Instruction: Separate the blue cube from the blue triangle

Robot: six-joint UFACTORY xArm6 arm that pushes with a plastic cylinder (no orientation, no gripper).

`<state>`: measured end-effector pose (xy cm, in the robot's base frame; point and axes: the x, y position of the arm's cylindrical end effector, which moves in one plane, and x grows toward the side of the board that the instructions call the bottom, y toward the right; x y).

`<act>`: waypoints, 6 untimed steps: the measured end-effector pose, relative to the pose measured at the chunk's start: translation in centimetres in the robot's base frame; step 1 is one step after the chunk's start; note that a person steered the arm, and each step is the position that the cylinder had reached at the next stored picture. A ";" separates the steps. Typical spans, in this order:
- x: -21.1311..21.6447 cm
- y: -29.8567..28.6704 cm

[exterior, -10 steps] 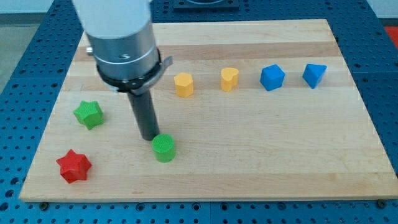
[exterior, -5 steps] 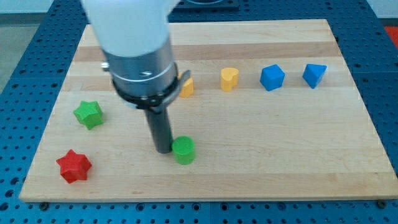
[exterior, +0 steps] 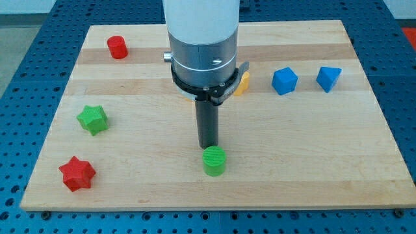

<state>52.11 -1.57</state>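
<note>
While my tip stands near the bottom middle of the wooden board, the green cylinder lies just below it and a touch toward the view's right; whether the two touch I cannot tell, for the gap is too fine to judge from here. I carry no hand to spread or pinch, only the straight dark rod, which hangs upright beneath the wide grey collar of the arm.

The blue cube sits toward the view's upper right, and the blue triangle lies to its right in the same row, near it but apart, with bare wood between them. Both are well apart from my tip. A yellow block peeks out from behind the arm's collar, left of the blue cube; most of it is hidden, so its shape is not clear.

On the view's left a green star rests at mid height, with a red star below it near the bottom left corner. A red cylinder stands close to the top left corner.
</note>
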 end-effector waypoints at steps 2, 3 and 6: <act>1.8 0.2; 1.8 0.2; -7.9 -12.8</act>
